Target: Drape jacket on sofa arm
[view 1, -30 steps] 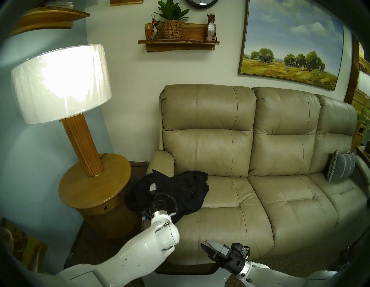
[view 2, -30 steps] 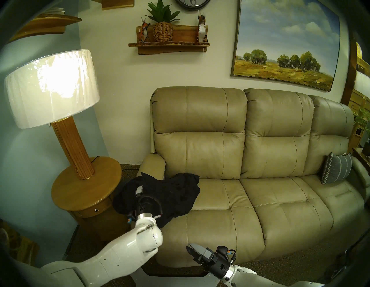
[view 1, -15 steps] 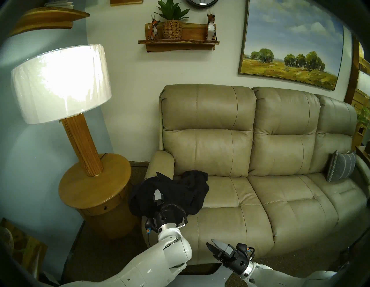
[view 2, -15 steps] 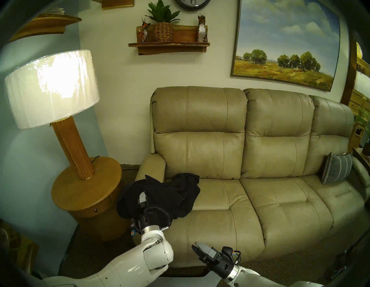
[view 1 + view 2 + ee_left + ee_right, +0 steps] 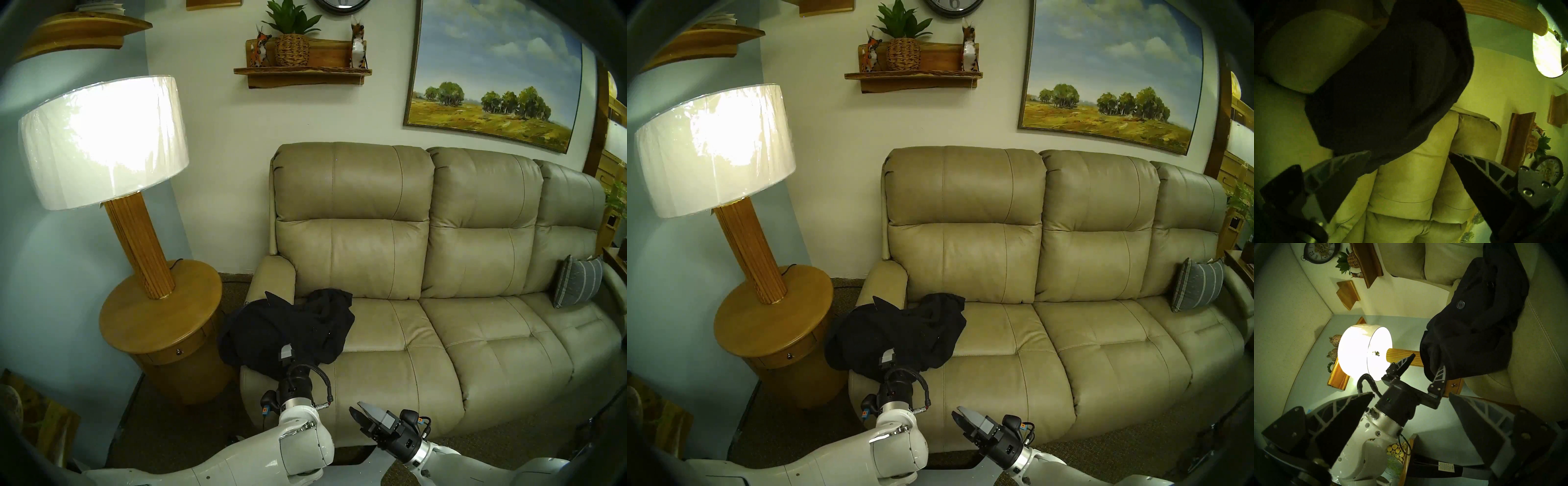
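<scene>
On the sofa arm (image 5: 271, 281), the jacket (image 5: 288, 325) lies just beyond the left gripper's (image 5: 1427, 365) spread, empty fingers (image 5: 1440, 375).

Beige sofa arm (image 5: 271, 281) under the draped black jacket (image 5: 288, 325), part on seat cushion (image 5: 383, 325).

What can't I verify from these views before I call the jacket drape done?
- Sofa arm top under the jacket: covered by the fabric in both head views.
- Outer side of the arm: how far the jacket hangs toward the side table is hidden by the fabric bulge.
- Left gripper contact: one finger overlaps the black cloth; touching or clear cannot be told.
- Jacket folds: left wrist view too dark.
</scene>
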Robot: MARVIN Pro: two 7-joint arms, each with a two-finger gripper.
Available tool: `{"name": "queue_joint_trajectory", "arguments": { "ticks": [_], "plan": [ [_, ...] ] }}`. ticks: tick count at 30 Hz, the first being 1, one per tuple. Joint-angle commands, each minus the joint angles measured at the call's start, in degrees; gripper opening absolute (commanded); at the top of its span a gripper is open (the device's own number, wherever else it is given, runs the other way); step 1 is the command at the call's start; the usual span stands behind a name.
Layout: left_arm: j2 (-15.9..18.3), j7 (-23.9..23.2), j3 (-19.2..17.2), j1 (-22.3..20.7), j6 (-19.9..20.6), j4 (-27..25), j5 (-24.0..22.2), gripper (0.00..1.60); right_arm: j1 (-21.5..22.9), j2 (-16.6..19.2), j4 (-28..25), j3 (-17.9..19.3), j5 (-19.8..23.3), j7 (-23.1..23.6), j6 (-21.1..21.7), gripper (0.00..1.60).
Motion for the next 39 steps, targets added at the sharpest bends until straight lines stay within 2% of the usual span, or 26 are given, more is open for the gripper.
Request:
{"name": "queue_joint_trajectory", "arguments": {
  "ticks": [1,3,4,7,8,21,22,23,24,27,33,39],
  "plan": [
    [-6.3,2.2,2.0,-6.3,0.1,6.7,0.9,1.60,-0.1,0.0,-0.8,-0.1,-0.1,1.1,0.1,1.60],
    [-7.8,3.1,2.0,-8.4,0.1,9.9,1.4,1.60,-0.1,0.1,-0.7,-0.1,0.0,1.1,0.1,1.60],
    [-7.1,3.9,0.1,-7.1,1.2,8.9,2.4,1.60,-0.1,0.1,-0.6,0.0,0.0,1.0,0.1,1.60],
    [-9.3,6.0,0.2,-10.8,1.1,13.2,1.8,1.60,-0.1,0.1,-0.3,0.0,0.1,0.8,0.0,1.60],
    [-9.9,6.4,-1.9,-10.0,1.6,13.7,2.5,1.60,-0.1,0.1,-0.2,0.1,0.1,0.7,0.0,1.60],
    [-12.6,16.0,-9.9,-17.5,8.7,23.6,3.0,1.60,0.3,-0.1,0.4,0.2,0.4,0.2,0.0,1.60],
    [-12.7,16.9,-10.0,-18.2,9.4,24.5,3.0,1.47,0.3,-0.2,0.5,0.2,0.4,0.2,0.0,1.60],
    [-13.1,17.9,-10.2,-18.9,10.1,25.6,3.0,0.78,0.3,-0.2,0.5,0.2,0.4,0.1,0.0,1.60],
    [-13.2,18.5,-10.2,-19.2,10.7,26.2,3.4,0.69,0.4,-0.2,0.6,0.2,0.4,0.1,0.0,1.60],
    [-13.8,20.3,-10.6,-20.8,12.1,28.0,4.3,0.00,0.4,-0.3,0.6,0.2,0.4,0.1,0.0,1.60],
    [-13.4,20.7,-14.7,-24.1,13.0,25.5,6.7,0.00,0.5,-0.4,0.5,0.1,0.4,0.1,-0.1,1.60],
    [-10.2,20.3,-20.5,-25.9,13.0,24.0,8.3,0.00,0.4,-0.4,0.7,0.1,0.4,-0.1,-0.1,1.60]
  ]
}}
